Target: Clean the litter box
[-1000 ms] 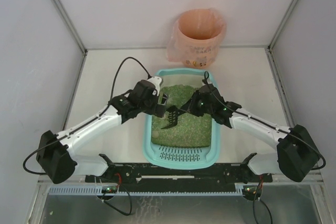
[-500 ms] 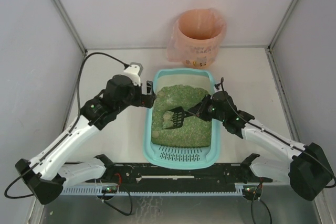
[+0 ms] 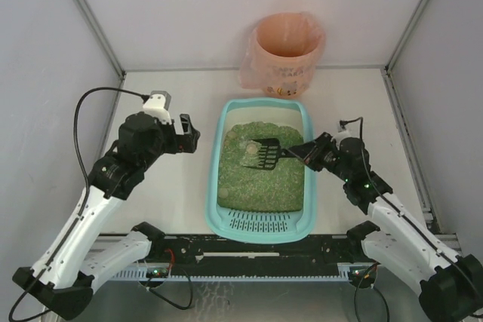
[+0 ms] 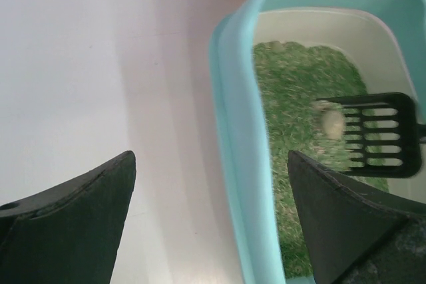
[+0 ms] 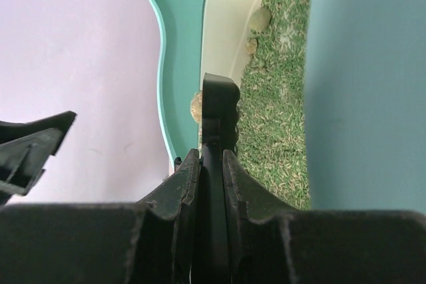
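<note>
The light-teal litter box (image 3: 213, 186) sits mid-table, its green litter (image 3: 264, 182) inside and its slotted grate end near me; it also shows in the left wrist view (image 4: 233, 138) and the right wrist view (image 5: 174, 64). My right gripper (image 3: 306, 151) is shut on the handle of a black slotted scoop (image 3: 263, 153), held above the litter with a pale clump (image 4: 331, 123) on it. The scoop shows edge-on in the right wrist view (image 5: 218, 108). More clumps (image 5: 259, 18) lie in the litter. My left gripper (image 3: 189, 133) is open and empty, left of the box.
A round bin lined with a pink bag (image 3: 284, 52) stands behind the box against the back wall. White walls close in the table on the left, right and back. The arm bases and a black rail (image 3: 249, 250) lie at the near edge.
My left arm has pulled back leftward out of the box, and its gripper is now outside the rim. My right arm has drawn back to the right, lifting the scoop with a clump on it.
</note>
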You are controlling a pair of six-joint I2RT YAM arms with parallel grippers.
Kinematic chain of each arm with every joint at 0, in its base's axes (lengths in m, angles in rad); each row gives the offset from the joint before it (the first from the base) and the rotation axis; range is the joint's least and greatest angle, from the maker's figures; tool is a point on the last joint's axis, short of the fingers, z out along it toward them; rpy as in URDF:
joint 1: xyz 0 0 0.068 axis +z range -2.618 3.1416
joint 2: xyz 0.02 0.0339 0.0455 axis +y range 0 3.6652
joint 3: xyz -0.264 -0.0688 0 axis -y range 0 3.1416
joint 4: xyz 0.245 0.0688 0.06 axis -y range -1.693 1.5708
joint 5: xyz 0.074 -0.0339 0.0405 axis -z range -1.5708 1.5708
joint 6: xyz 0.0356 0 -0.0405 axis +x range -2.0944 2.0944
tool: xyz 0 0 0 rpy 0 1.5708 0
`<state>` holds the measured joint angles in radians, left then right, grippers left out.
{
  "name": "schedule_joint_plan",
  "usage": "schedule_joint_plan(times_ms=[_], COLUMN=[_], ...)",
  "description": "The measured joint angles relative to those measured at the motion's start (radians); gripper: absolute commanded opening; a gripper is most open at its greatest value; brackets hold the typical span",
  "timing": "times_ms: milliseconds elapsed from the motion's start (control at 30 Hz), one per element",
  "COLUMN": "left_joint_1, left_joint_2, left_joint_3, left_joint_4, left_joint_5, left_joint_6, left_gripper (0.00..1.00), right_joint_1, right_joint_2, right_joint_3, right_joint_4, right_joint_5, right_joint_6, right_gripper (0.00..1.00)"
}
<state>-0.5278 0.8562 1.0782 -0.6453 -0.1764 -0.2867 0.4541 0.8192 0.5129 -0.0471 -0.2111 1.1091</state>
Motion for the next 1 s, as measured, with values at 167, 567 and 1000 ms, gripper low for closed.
schedule_joint_plan(times_ms=[167, 567, 1000], left_joint_1=[0.203, 0.255, 0.255], left_joint_2=[-0.021, -0.022, 0.018], left_joint_3=[-0.075, -0.117, -0.117], left_joint_4=[0.022, 0.060, 0.093], left_joint_5=[0.104, 0.132, 0.126], left_joint_6=[-0.031, -0.038, -0.035], left_gripper=[0.97, 0.95, 0.92], right_joint_1=[-0.137, -0.202, -0.245], right_joint_2=[-0.026, -0.079, -0.057], right_joint_3=[-0.075, -0.148, -0.118], right_joint_4=[0.094, 0.273, 0.248], right_joint_5=[-0.127, -0.245, -0.318], right_joint_6=[0.052, 0.162, 0.160], right_gripper=[0.00, 0.00, 0.00])
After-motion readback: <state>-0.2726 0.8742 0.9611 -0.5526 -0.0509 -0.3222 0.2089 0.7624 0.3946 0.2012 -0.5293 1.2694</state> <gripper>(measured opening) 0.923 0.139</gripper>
